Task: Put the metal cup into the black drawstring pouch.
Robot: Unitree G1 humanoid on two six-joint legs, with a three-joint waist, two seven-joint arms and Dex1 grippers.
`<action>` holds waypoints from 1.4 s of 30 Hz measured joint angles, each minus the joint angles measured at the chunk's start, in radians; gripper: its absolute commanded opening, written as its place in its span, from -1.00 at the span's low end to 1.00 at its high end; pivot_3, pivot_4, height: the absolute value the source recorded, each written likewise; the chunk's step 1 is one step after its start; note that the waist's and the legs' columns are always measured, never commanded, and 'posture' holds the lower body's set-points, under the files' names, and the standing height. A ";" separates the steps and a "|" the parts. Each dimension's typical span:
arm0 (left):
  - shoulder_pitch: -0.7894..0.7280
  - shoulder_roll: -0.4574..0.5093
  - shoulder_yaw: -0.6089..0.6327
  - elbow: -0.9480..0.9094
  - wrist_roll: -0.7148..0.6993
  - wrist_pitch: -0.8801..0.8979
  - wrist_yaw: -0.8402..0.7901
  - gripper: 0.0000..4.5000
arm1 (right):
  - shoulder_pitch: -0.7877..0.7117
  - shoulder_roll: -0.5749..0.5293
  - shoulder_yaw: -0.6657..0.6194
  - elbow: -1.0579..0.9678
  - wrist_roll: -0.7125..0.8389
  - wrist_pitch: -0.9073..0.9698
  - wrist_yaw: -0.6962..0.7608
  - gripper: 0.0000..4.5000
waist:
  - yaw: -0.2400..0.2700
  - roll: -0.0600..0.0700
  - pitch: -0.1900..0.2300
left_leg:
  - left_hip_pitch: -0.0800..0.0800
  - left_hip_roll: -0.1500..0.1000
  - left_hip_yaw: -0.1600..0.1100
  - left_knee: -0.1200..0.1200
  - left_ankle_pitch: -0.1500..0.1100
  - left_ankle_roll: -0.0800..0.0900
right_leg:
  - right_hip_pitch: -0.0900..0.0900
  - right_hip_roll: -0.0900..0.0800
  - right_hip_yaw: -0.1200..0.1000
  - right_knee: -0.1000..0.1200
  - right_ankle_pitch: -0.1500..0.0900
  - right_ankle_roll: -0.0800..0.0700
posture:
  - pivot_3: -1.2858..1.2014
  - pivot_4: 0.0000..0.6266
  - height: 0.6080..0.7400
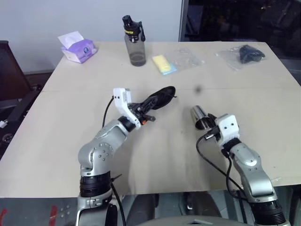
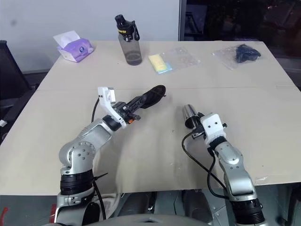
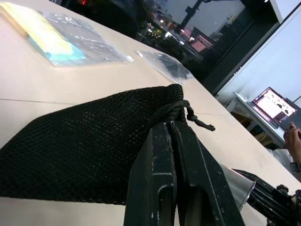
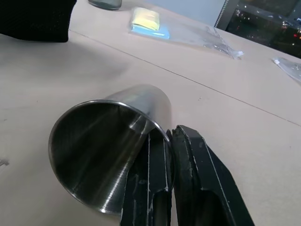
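Observation:
The black drawstring pouch (image 1: 161, 97) hangs in the air over the middle of the table, its mesh fabric stretched out ahead of my left gripper (image 1: 144, 112). That gripper is shut on the pouch's corded mouth edge (image 3: 176, 109). To the right, the shiny metal cup (image 1: 199, 116) lies tipped on its side, its dark hollow facing my right gripper (image 1: 209, 127). In the right wrist view the two black fingers (image 4: 197, 174) are pinched together on the cup's rim (image 4: 117, 106). The cup (image 3: 236, 185) also shows beside the left fingers.
At the far side of the table (image 1: 61, 122) stand a grey bottle with a black cap (image 1: 135, 43) and a purple tissue pack (image 1: 78, 48). A yellow item in a clear bag (image 1: 165, 64) lies just right of the bottle, and a dark item in a clear bag (image 1: 247, 53) lies far right.

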 measured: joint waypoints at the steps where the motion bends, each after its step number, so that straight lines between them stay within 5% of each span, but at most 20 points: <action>1: 0.000 -0.001 0.000 0.000 0.000 0.000 0.000 -1.00 | -0.004 0.011 -0.001 0.000 0.026 -0.003 0.010 -0.95 | 0.000 0.000 0.000 | 0.000 0.000 0.000 0.000 0.000 0.000 | 0.000 0.000 0.000 0.000 0.000 0.000 | 0.03 -0.52 1.00; 10: 0.009 -0.009 -0.004 0.000 0.000 -0.014 0.000 -1.00 | -0.100 0.027 0.048 -0.146 0.233 -0.043 0.173 -0.95 | 0.003 0.002 0.002 | -0.003 0.000 -0.001 0.000 0.000 0.000 | -0.003 0.000 -0.001 -0.001 0.002 -0.002 | 0.03 -0.52 1.00; 42: 0.084 0.020 -0.046 -0.080 -0.145 0.011 -0.027 -1.00 | -0.118 -0.073 0.164 -0.042 0.042 -0.105 0.204 -0.95 | 0.004 0.002 0.002 | -0.004 0.000 0.000 -0.001 0.000 0.000 | -0.003 0.000 -0.001 -0.003 0.001 -0.002 | 0.03 -0.52 1.00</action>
